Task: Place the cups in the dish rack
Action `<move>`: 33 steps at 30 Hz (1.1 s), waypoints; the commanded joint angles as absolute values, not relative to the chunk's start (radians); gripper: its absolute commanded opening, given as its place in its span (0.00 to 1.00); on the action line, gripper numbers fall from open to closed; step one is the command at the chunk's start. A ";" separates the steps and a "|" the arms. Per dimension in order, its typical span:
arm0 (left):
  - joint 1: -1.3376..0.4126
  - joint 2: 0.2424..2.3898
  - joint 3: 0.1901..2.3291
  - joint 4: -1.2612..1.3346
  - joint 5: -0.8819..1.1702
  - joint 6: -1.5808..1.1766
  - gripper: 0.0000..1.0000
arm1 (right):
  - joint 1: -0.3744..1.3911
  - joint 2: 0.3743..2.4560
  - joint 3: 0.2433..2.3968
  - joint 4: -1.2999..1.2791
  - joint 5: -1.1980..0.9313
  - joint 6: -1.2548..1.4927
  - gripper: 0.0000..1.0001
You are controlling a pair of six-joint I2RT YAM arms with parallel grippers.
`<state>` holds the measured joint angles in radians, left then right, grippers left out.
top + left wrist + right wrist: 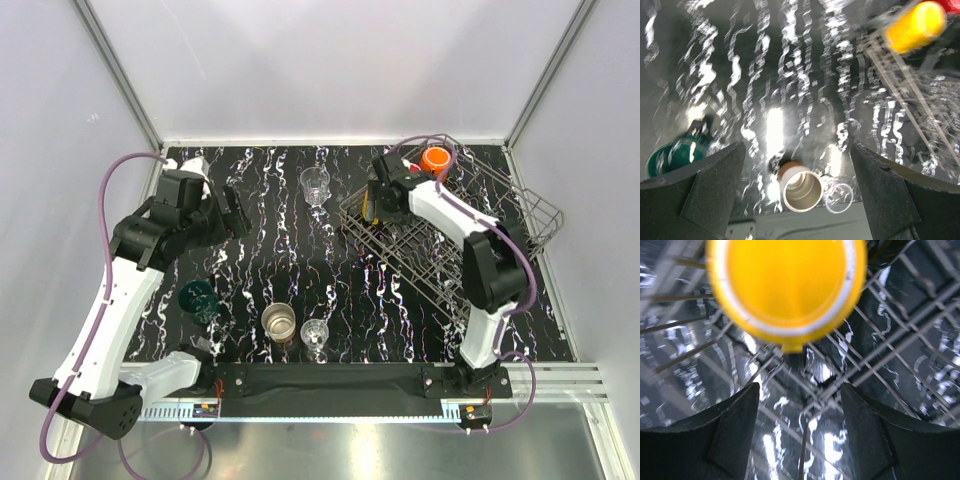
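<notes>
The grey wire dish rack (470,235) stands at the right. An orange mug (435,158) sits in its far end. A yellow mug (785,285) lies on the rack's grid; its edge shows in the top view (371,212). My right gripper (800,387) is open and empty just behind it, over the rack's left end (381,195). My left gripper (237,210) is open and empty, held above the table (797,147). On the table stand a dark teal cup (198,298), a brown-and-cream cup (279,322), and two clear glasses, one near (315,338), one far (315,185).
The left wrist view shows the teal cup (670,155), the brown-and-cream cup (800,187), the near glass (839,191), the yellow mug (915,25), a red patch (951,4) beside it and rack wires (905,105). White walls enclose the black marbled table (260,260).
</notes>
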<state>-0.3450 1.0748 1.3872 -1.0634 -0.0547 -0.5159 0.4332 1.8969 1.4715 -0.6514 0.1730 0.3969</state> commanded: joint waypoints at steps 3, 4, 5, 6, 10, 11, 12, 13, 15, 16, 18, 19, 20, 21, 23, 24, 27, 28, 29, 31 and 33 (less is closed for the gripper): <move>-0.339 1.075 1.327 -1.170 -0.186 -0.623 0.93 | 0.442 1.715 1.488 -0.748 0.181 0.383 0.73; -0.337 1.077 1.312 -1.177 -0.202 -0.632 0.93 | 0.440 1.698 1.479 -0.756 0.178 0.382 0.73; -0.328 1.084 1.289 -1.183 -0.210 -0.655 0.93 | 0.442 1.665 1.459 -0.765 0.175 0.382 0.73; -0.321 1.086 1.276 -1.184 -0.215 -0.666 0.93 | 0.442 1.645 1.451 -0.782 0.170 0.380 0.73; -0.272 1.094 1.223 -1.183 -0.230 -0.750 0.93 | 0.442 1.556 1.428 -0.830 0.100 0.376 0.74; -0.246 1.094 1.198 -1.181 -0.230 -0.802 0.93 | 0.442 1.522 1.430 -0.844 0.085 0.374 0.73; -0.229 1.094 1.184 -1.181 -0.227 -0.828 0.92 | 0.442 1.507 1.433 -0.868 0.074 0.377 0.73; -0.213 1.103 1.174 -1.183 -0.221 -0.856 0.91 | 0.442 1.490 1.431 -0.880 0.052 0.380 0.73; -0.180 1.126 1.152 -1.195 -0.212 -0.922 0.88 | 0.442 1.434 1.427 -0.902 0.040 0.383 0.73; -0.172 1.147 1.141 -1.196 -0.198 -0.937 0.87 | 0.442 1.418 1.427 -0.910 0.031 0.388 0.74; -0.160 1.169 1.138 -1.210 -0.202 -0.976 0.86 | 0.442 1.376 1.431 -0.939 0.025 0.390 0.73; -0.160 1.183 1.132 -1.213 -0.221 -0.992 0.86 | 0.442 1.364 1.442 -0.951 0.020 0.388 0.74; -0.160 1.186 1.128 -1.221 -0.236 -0.997 0.86 | 0.442 1.344 1.450 -0.965 0.018 0.390 0.73; -0.158 1.193 1.124 -1.227 -0.253 -1.002 0.86 | 0.442 1.335 1.456 -0.986 0.017 0.388 0.74; -0.156 1.203 1.109 -1.220 -0.275 -1.000 0.85 | 0.442 1.310 1.471 -0.999 0.003 0.388 0.74; -0.156 1.203 1.103 -1.216 -0.278 -0.997 0.84 | 0.442 1.305 1.476 -1.003 0.002 0.387 0.76; -0.156 1.207 1.063 -1.210 -0.282 -1.009 0.82 | 0.440 1.304 1.491 -1.003 -0.104 0.393 0.77; -0.156 1.207 1.039 -1.206 -0.275 -1.022 0.81 | 0.440 1.305 1.497 -1.002 -0.144 0.406 0.78; -0.156 1.206 1.025 -1.197 -0.270 -1.028 0.80 | 0.440 1.310 1.497 -0.999 -0.165 0.411 0.77; -0.156 1.209 0.999 -1.196 -0.267 -1.051 0.77 | 0.440 1.308 1.488 -0.979 -0.213 0.423 0.77; -0.156 1.216 0.985 -1.187 -0.262 -1.054 0.76 | 0.440 1.308 1.483 -0.968 -0.222 0.426 0.77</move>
<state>-0.1616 1.2114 1.0012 -1.2102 -0.2359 -1.0126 0.4343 1.3159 1.4586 -0.9905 -0.1345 0.4084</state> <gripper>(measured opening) 0.772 0.775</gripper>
